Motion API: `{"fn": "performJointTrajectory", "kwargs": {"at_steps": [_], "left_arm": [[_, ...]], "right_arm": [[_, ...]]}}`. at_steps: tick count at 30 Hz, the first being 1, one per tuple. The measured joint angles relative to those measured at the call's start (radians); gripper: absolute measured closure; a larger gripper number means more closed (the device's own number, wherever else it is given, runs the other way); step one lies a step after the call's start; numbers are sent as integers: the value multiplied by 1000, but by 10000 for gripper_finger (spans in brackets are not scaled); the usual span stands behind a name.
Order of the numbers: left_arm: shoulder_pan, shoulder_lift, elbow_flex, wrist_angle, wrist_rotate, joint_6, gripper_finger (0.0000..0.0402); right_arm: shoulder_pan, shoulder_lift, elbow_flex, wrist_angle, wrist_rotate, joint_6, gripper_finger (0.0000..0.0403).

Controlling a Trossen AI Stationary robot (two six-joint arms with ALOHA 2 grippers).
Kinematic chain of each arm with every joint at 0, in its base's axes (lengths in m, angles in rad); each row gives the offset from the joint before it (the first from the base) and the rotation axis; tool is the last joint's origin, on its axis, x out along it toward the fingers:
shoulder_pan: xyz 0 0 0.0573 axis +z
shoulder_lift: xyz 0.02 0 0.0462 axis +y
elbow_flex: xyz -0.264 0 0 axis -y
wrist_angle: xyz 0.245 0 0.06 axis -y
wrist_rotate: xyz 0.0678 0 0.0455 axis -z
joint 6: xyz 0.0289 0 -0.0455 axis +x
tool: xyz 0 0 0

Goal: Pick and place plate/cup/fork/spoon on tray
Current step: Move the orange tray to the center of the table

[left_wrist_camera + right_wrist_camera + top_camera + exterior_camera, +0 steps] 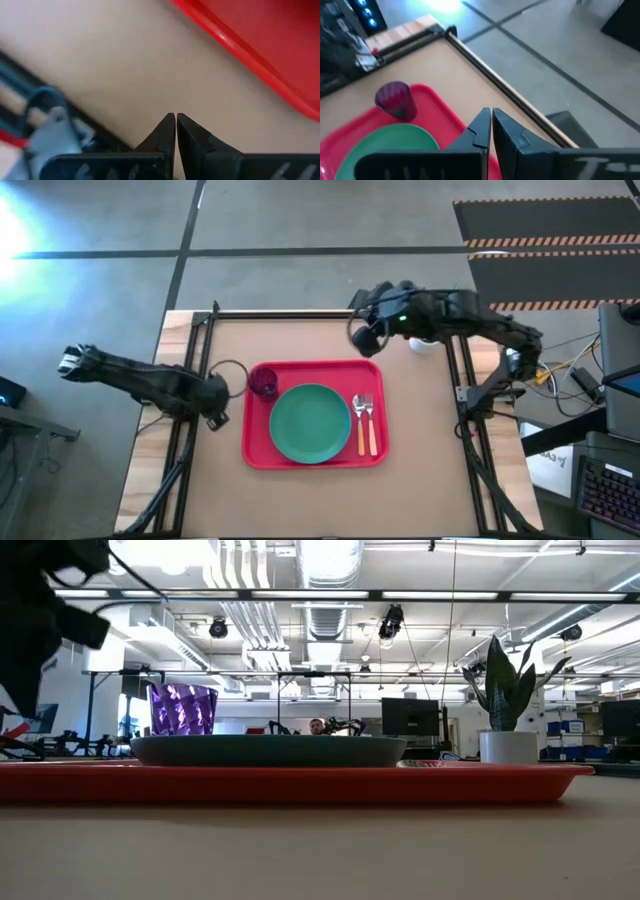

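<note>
Your left claw [217, 420] is squeezed shut with nothing in it. You can see its two dark fingertips [170, 131] pressed together in the left wrist view. It sits low over the brown surface [300, 500], just beside the left edge of the red tray [255, 452].

Your right claw [362, 340] is squeezed shut too, and it holds nothing. It hangs up past the far right corner of the tray, and the tray and the cup show below it in the right wrist view.

You can see the tray lying flat in the middle of the surface. The green plate [310, 423] sits in the middle of the tray. The purple cup [264, 382] stands upright in the tray's far left corner, just beside the plate. The spoon [359, 423] and the fork [369, 423] lie side by side on the right part of the tray, next to the plate, with their metal ends pointing to the far side.

A small white pot [508, 746] with a green plant stands on the surface, off the tray, near your right arm.
</note>
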Motion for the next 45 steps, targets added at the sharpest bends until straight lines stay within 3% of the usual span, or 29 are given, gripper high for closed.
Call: {"fn": "performJointTrajectory", "kwargs": {"at_steps": [11,22,45], "left_arm": [[-1,176,-145,403,31,-5,402],[-1,283,-153,522,19,14,402],[-1,323,-153,646,-37,20,402]], "right_arm": [[0,-74,-1,31,0,-50,394],[0,-73,-1,32,-1,-68,394],[0,-73,-2,42,-1,-84,394]]}}
